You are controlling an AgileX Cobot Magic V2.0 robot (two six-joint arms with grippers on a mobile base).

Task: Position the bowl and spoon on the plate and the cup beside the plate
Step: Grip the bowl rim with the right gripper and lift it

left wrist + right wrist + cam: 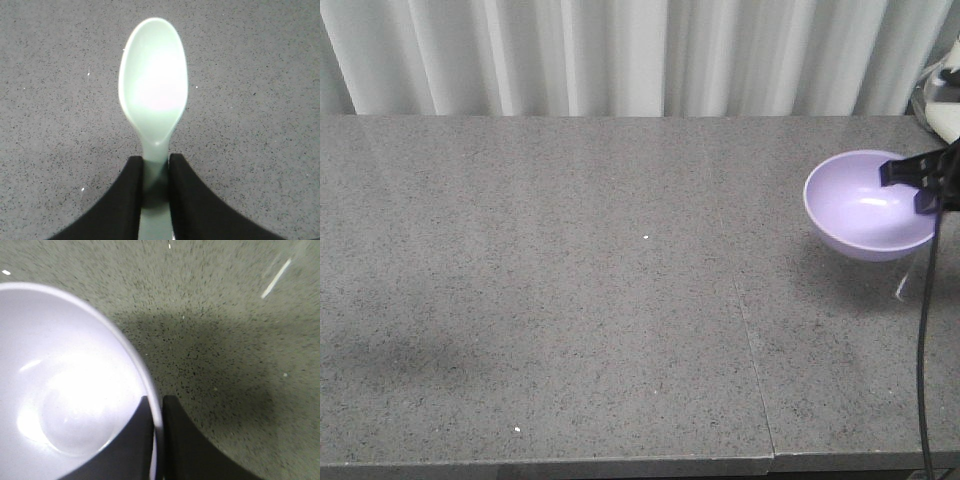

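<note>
Two items gripped, none placed yet.
Left end effector (156, 172) pinches the spoon (152, 85) by its handle above the tabletop (570, 300); right end effector (158, 412) clamps the rim of the bowl (865, 205) at the front frame's right edge. Neither plate nor cup shows, so all placements look undone.

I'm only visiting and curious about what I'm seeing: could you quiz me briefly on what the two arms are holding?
1. True or false: the left gripper is shut on the spoon by its handle.
2. The right gripper grips the bowl by: A) its rim, B) its base, C) its inside floor.
3. Does any view show the plate?
Key: 1 true; 2 A; 3 no.
</note>
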